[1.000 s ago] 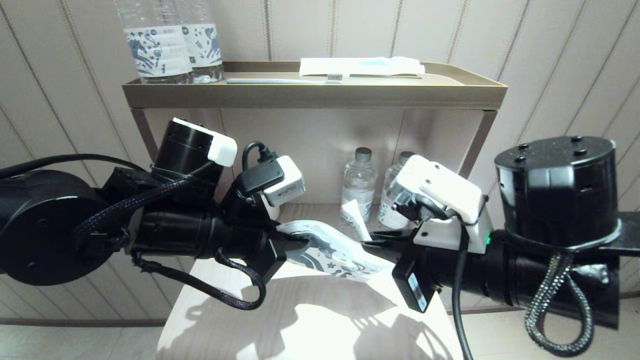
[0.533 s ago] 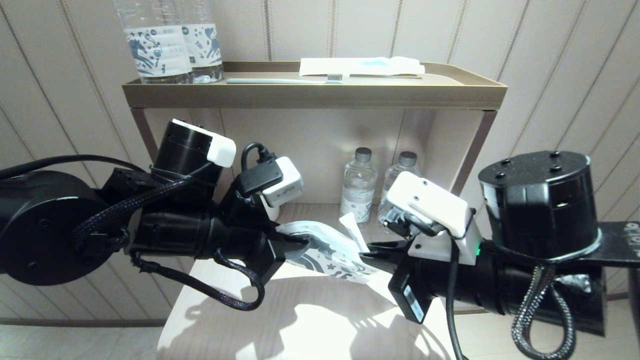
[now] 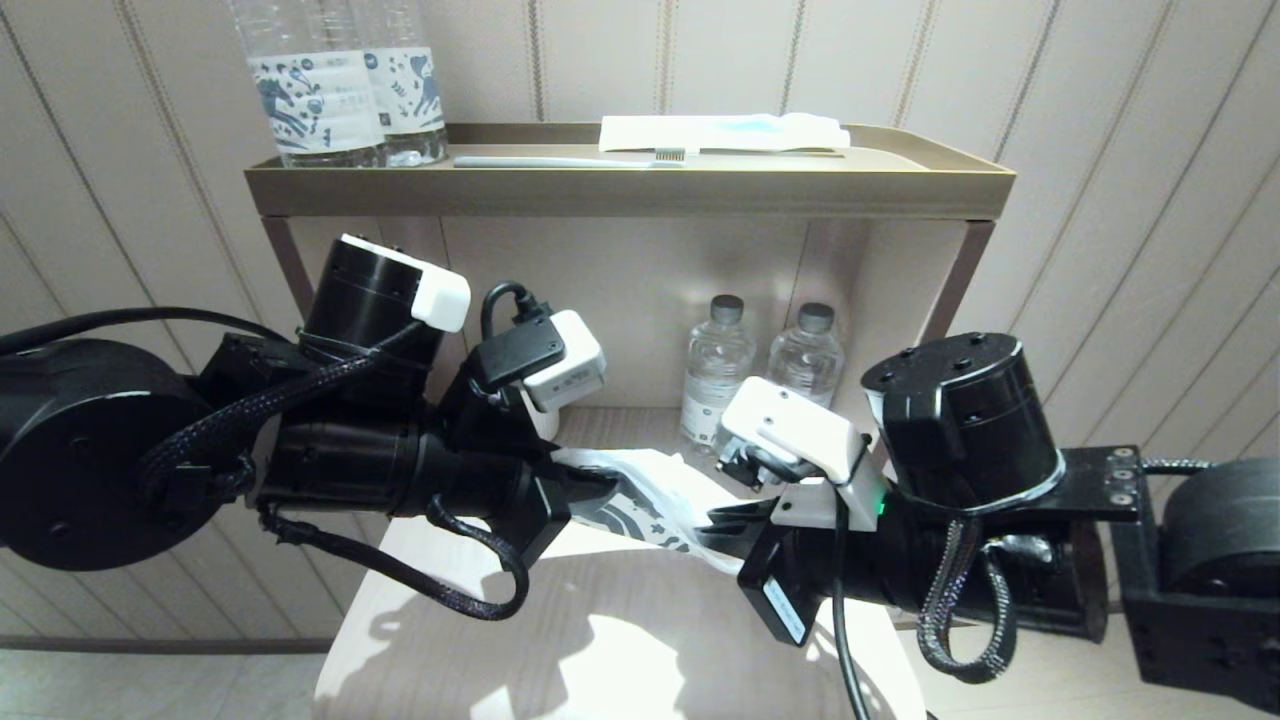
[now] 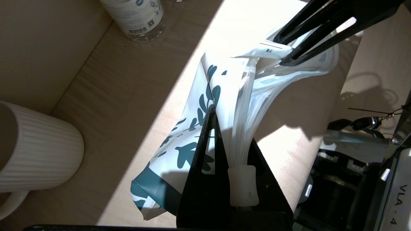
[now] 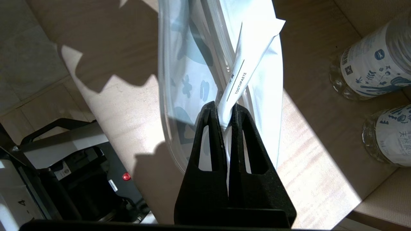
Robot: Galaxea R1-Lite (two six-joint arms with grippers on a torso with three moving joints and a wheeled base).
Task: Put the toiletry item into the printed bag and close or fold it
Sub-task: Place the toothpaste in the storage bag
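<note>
Left claw [image 4: 214,128] is pressed together on the zip-strip edge of the printed bag [image 4: 192,128], holding the bag up off the pale wooden surface [image 3: 620,640]. In the head view the same left claw [image 3: 590,480] reaches in from the left with the printed bag [image 3: 650,500] stretched toward the right arm.

Right claw [image 5: 227,110] is clamped on the toiletry item [image 5: 245,69], a narrow white sachet printed TOOTHPASTE. The sachet's far end lies against the bag's mouth between the clear zip strips; how far it has entered cannot be told. From the left wrist view, the right claw [image 4: 287,51] pinches the toiletry item [image 4: 273,50] at the top edge of the bag, whose mouth gapes in curved layers beneath it. In the head view the right claw [image 3: 725,520] meets the bag's right end; the sachet itself is not distinguishable there.

Surroundings: two small water bottles [image 3: 718,385] stand on the lower shelf behind the bag. A ribbed white mug [image 4: 35,147] stands on the same shelf near the left claw. The upper tray [image 3: 620,190] carries two larger printed-label bottles [image 3: 340,90], a toothbrush [image 3: 570,160] and a white packet [image 3: 720,132]
</note>
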